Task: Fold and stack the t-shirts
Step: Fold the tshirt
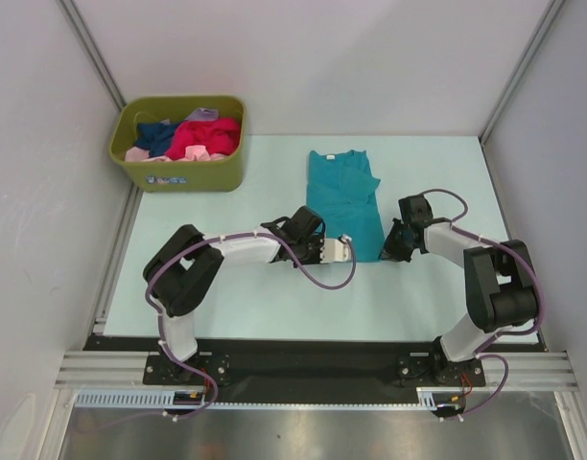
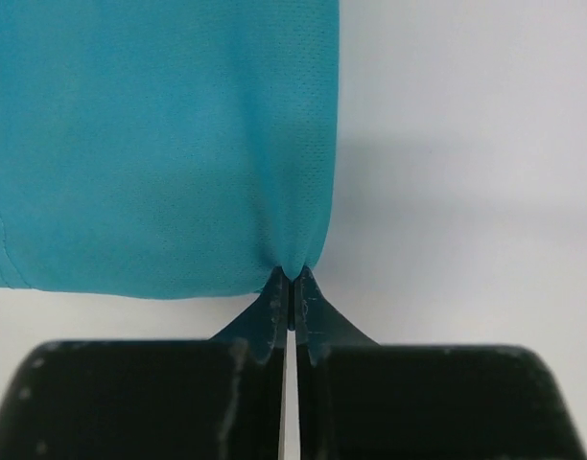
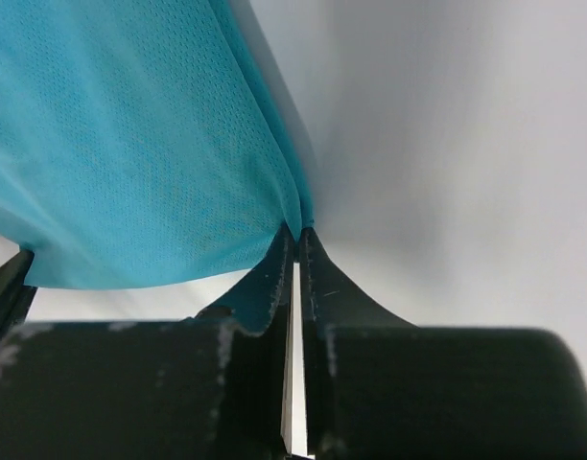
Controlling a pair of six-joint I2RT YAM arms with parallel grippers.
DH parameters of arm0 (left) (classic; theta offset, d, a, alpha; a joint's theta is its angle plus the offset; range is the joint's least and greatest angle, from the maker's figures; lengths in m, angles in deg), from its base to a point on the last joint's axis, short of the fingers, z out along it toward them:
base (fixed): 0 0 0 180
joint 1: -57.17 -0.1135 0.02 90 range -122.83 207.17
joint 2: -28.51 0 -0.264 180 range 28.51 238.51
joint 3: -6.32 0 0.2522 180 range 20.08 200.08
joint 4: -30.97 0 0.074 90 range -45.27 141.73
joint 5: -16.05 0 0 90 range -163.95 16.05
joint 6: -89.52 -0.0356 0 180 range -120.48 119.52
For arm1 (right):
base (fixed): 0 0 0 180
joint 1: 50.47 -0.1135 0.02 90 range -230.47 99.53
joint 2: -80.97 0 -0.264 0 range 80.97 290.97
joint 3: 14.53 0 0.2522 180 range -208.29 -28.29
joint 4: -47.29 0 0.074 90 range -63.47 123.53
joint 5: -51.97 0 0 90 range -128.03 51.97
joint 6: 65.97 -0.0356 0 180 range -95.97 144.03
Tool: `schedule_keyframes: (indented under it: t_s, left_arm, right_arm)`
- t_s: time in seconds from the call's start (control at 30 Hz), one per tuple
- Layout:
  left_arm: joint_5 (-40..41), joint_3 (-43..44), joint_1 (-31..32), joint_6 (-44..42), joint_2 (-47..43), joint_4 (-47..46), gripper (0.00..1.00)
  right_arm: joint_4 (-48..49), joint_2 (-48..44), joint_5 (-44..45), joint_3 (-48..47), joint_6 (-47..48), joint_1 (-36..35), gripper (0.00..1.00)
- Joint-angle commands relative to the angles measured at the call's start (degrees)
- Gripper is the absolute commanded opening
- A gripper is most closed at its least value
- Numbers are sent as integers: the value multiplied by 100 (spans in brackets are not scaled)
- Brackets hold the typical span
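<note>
A teal-blue t-shirt (image 1: 343, 196) lies on the table, folded lengthwise into a narrow strip, collar end far, hem near. My left gripper (image 1: 350, 252) is shut on the hem's near left corner; in the left wrist view its tips (image 2: 291, 278) pinch a pucker of the teal cloth (image 2: 159, 144). My right gripper (image 1: 388, 250) is shut on the hem's near right corner; in the right wrist view its tips (image 3: 298, 235) pinch the cloth (image 3: 130, 144), which is lifted a little there. Magenta-red (image 1: 207, 134), navy (image 1: 156, 135), pale pink (image 1: 140, 153) and lavender (image 1: 203, 114) shirts lie bunched in the bin.
An olive-green plastic bin (image 1: 183, 176) stands at the table's far left corner. The pale table surface (image 1: 226, 211) lies between bin and shirt. Grey walls stand on the left, right and back. The arm bases sit on a black rail (image 1: 303, 364) at the near edge.
</note>
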Motion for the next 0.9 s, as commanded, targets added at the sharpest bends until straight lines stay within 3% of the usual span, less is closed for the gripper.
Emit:
schedule_keyframes:
  t_s: [0.0,0.37,0.7,0.87]
  left_arm:
    - [31,160,25,114,1,-93,0]
    - [-223,785,-19,624,-560,1452,0]
    - [-1462,741,227,562,-2186,3870,0]
    - [-1840,1003,70,703,-2381,4100,0]
  right_arm:
    - [-76,22,336,-97,71,57,0]
    - [-1438,-1436,529,-44,98,-136,0]
    - [-4329,-3589,652,-421,-869,-1138,0]
    - [-4438,-3497,800,-957,-941,-1271,0]
